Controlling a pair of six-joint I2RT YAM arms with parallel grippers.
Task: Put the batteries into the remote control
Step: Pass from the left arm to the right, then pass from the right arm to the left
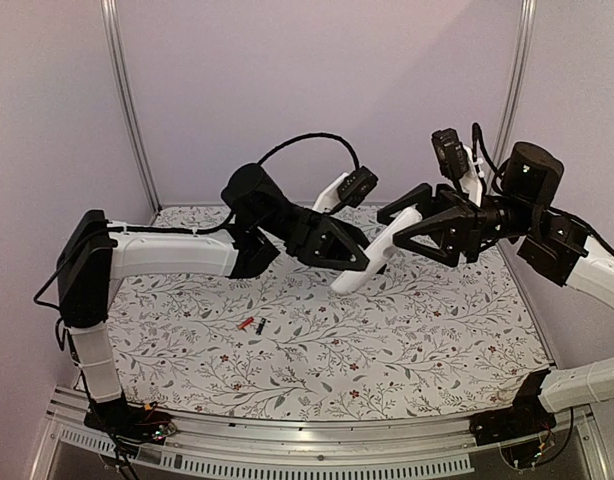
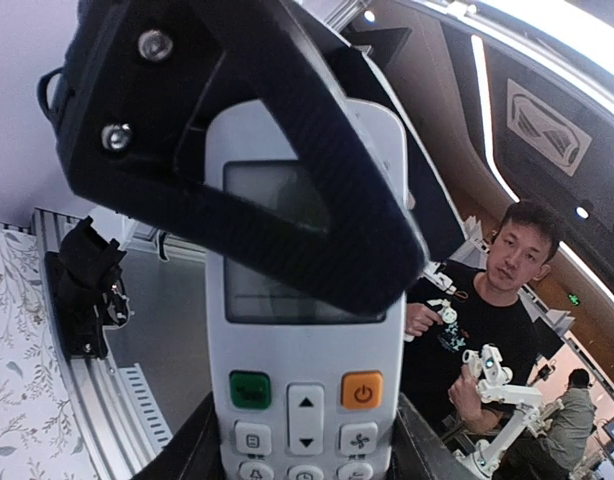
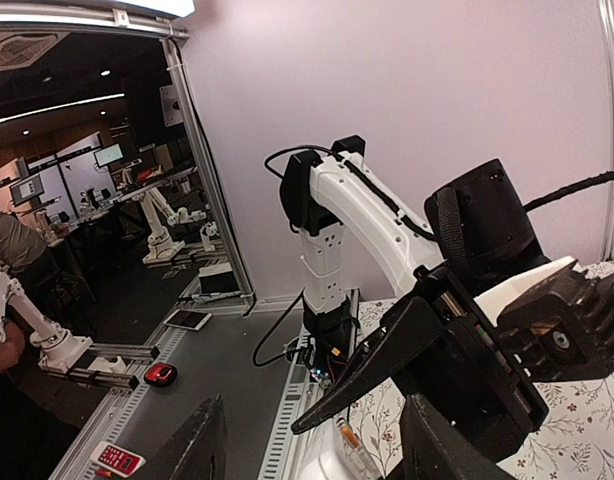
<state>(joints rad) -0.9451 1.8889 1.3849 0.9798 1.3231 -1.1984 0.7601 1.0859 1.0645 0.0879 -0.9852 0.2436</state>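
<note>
Item: remote control [image 1: 349, 276], white, oblong, hanging tilted in the air at centre frame of the top view, well above the counter [image 1: 387, 350]. The left end effector [image 1: 359, 258] is pinching it, its two fingers [image 2: 192, 452] pressing against the long edges near the button end; the left wrist view is showing the face with its grey display window [image 2: 277, 300] and an orange button [image 2: 362, 390]. The right end effector [image 1: 407, 212] is reaching in from the right of the frame and sitting at the remote's upper end, one black finger lying across the display; it is closing but still merely straddling the casing, not yet clamping it. Item: red battery [image 1: 248, 323] and black battery [image 1: 259, 328], lying just beside each other on the floral counter at lower left of centre, well apart from the remote and from both arms.
</note>
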